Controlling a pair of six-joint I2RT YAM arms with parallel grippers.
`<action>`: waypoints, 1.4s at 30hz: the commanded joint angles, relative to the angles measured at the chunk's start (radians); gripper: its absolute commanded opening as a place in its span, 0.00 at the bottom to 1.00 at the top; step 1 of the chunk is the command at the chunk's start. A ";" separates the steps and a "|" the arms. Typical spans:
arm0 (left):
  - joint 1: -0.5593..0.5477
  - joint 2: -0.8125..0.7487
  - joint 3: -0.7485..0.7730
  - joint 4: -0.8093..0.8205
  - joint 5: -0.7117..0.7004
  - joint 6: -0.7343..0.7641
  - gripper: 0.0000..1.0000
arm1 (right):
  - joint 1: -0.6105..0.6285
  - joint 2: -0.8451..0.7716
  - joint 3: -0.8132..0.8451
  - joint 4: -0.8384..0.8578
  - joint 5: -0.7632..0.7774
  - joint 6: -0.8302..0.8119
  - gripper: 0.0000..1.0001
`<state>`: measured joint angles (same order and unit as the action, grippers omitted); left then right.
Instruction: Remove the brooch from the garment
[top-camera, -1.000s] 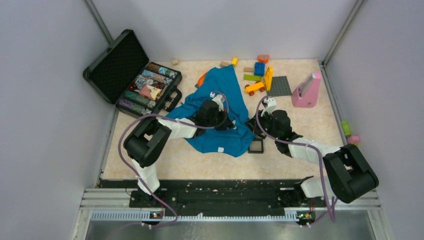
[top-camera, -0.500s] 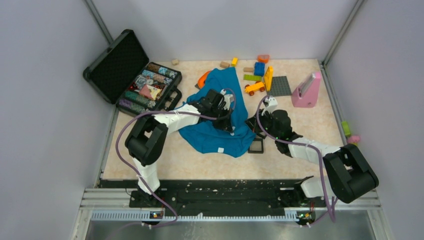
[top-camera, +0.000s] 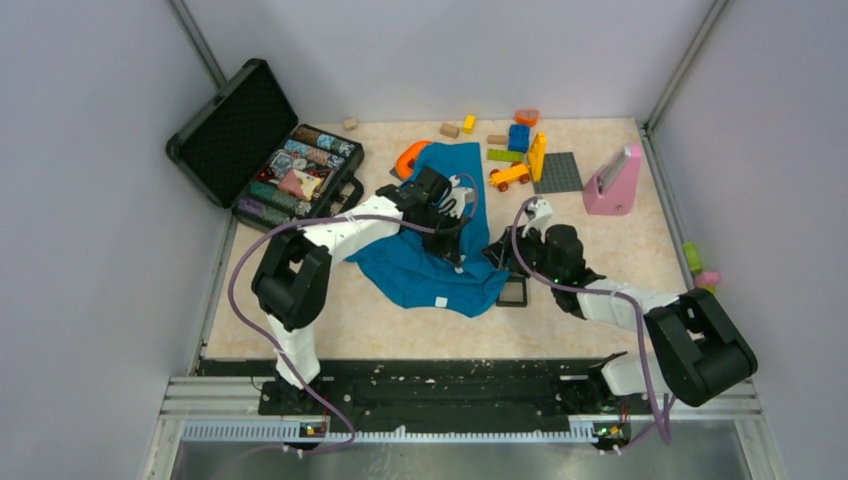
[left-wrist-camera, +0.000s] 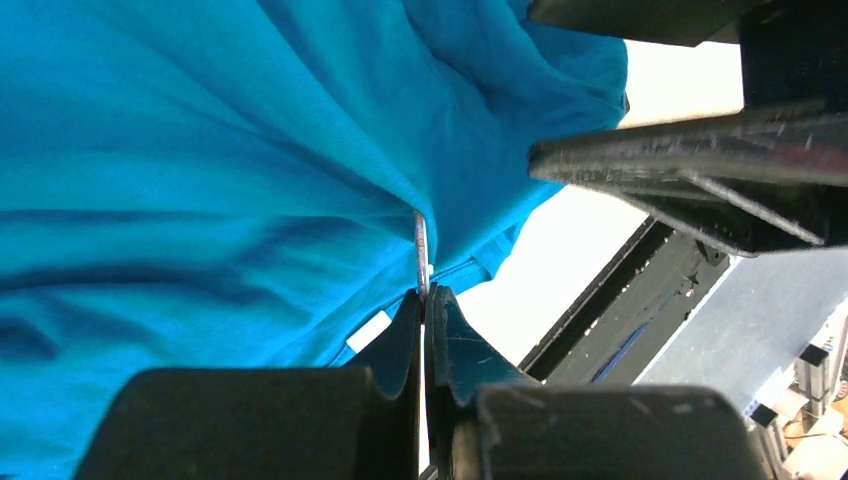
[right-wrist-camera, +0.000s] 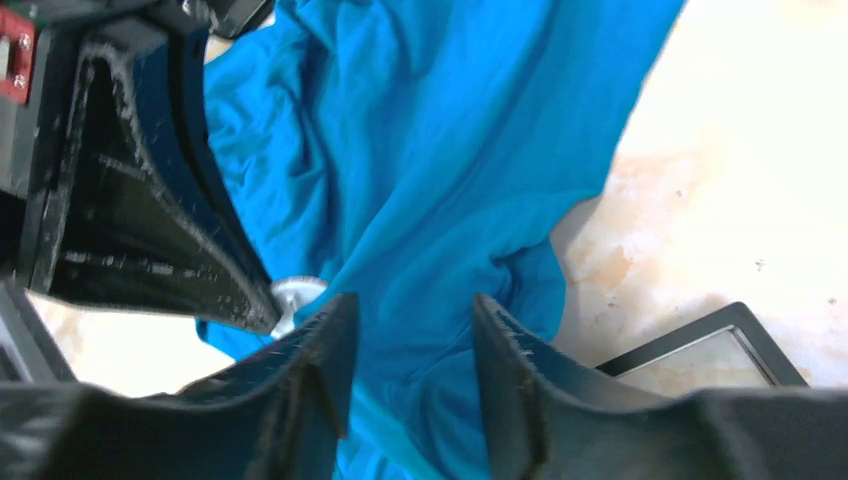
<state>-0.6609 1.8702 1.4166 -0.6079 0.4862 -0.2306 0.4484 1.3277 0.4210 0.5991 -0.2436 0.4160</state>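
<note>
– Lying bunched on the counter (top-camera: 620, 250), the blue garment (top-camera: 420, 272): where are the arms?
– Both are at its right edge, close together. The right tool (right-wrist-camera: 408, 325) has its fingers apart, with cloth showing in the gap.
– And the left tool (left-wrist-camera: 424, 300)?
– It is pinched together on the brooch (left-wrist-camera: 421, 250), a thin pale disc, with the fabric tented up to it.

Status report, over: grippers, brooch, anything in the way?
Left gripper shut on brooch, blue shirt tented at it. Right gripper open over the shirt. Brooch not yet free; no obstruction seen.
</note>
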 joint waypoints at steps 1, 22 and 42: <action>-0.001 0.010 0.049 -0.076 0.019 0.070 0.00 | -0.005 -0.050 0.014 0.060 -0.153 -0.084 0.54; -0.003 0.026 0.275 -0.374 0.009 0.449 0.00 | 0.063 0.016 -0.034 0.273 -0.391 -0.218 0.78; -0.046 0.078 0.426 -0.534 -0.027 0.408 0.00 | 0.292 0.067 -0.153 0.571 0.068 -0.566 0.65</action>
<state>-0.6899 1.9427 1.8030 -1.1000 0.4515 0.1944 0.7193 1.4368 0.2619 1.1244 -0.2871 -0.0395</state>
